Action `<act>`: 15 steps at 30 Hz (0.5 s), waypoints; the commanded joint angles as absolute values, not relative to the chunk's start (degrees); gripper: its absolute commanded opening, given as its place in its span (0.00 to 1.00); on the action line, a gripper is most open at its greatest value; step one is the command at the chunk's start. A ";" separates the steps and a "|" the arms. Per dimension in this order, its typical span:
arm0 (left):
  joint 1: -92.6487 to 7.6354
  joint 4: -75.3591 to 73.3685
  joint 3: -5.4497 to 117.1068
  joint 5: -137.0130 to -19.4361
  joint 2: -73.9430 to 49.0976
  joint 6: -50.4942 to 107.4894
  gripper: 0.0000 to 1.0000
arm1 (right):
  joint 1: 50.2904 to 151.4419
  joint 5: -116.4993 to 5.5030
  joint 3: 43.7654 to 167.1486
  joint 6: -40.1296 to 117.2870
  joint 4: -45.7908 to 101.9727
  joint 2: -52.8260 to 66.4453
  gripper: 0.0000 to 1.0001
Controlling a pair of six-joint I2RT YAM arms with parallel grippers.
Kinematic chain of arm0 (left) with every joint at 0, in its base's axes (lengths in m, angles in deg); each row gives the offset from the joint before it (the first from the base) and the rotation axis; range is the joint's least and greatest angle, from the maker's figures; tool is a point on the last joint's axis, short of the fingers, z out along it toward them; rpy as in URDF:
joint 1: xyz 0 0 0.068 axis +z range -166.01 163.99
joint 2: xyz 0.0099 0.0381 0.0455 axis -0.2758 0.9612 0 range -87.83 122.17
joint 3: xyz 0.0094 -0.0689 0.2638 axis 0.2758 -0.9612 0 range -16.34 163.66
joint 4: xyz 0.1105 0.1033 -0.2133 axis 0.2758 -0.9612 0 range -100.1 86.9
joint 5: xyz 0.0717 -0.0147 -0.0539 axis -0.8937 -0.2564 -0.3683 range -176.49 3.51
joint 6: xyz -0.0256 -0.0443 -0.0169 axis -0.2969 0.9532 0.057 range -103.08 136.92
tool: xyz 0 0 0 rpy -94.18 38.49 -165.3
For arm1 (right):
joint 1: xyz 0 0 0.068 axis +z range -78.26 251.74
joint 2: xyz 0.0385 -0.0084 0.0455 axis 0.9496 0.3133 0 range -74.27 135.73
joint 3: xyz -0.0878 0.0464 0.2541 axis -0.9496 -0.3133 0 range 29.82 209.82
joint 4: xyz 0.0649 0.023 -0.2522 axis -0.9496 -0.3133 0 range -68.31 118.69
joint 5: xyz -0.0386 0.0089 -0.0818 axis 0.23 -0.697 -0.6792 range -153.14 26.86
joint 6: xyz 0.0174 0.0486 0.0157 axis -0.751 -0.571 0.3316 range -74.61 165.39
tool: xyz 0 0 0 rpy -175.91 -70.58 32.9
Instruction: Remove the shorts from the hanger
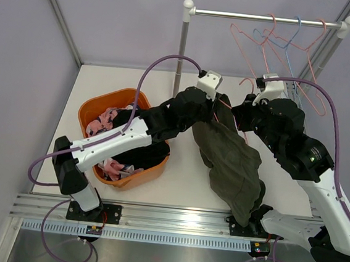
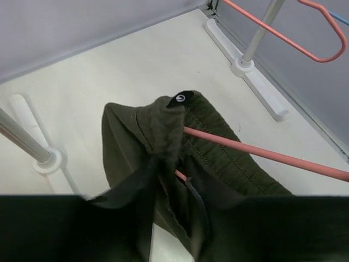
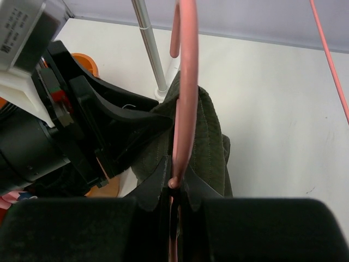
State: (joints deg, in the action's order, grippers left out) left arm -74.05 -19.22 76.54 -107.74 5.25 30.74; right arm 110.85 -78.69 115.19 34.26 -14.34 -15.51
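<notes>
The olive green shorts (image 1: 231, 158) hang from a pink hanger (image 3: 185, 82) and trail down to the table between the arms. My left gripper (image 1: 217, 113) is closing on the shorts' waistband (image 2: 218, 158), with its fingers bunching the cloth beside the hanger bar (image 2: 262, 153). My right gripper (image 1: 244, 111) is shut on the hanger wire, which runs between its fingertips (image 3: 163, 177) above the shorts (image 3: 210, 142). Pink patterned shorts (image 1: 105, 119) and black cloth (image 1: 141, 155) lie in the orange basket (image 1: 103, 102). I cannot make out the camouflage pair.
A white clothes rack (image 1: 266, 18) stands at the back, its left post (image 1: 182, 51) just behind my left gripper. Several bare pink and blue hangers (image 1: 283, 42) hang at its right end. The rack's feet (image 2: 245, 65) rest on the table. Walls enclose the table.
</notes>
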 commanded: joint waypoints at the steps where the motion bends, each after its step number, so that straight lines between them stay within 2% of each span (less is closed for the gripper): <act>1: -73.84 -19.00 79.37 -108.09 6.74 30.98 0.19 | 111.64 -79.05 118.33 34.32 -11.74 -16.61 0.00; 3: -73.84 -19.79 79.37 -111.52 6.83 30.98 0.00 | 111.64 -79.13 118.15 34.32 -12.09 -16.61 0.00; 10: -71.39 -27.61 87.98 -124.36 12.61 30.98 0.00 | 111.64 -75.36 118.15 33.09 -12.53 -18.46 0.00; 15: -67.69 -26.82 89.65 -124.02 15.44 31.85 0.00 | 111.82 -74.04 118.59 33.09 -13.94 -20.30 0.00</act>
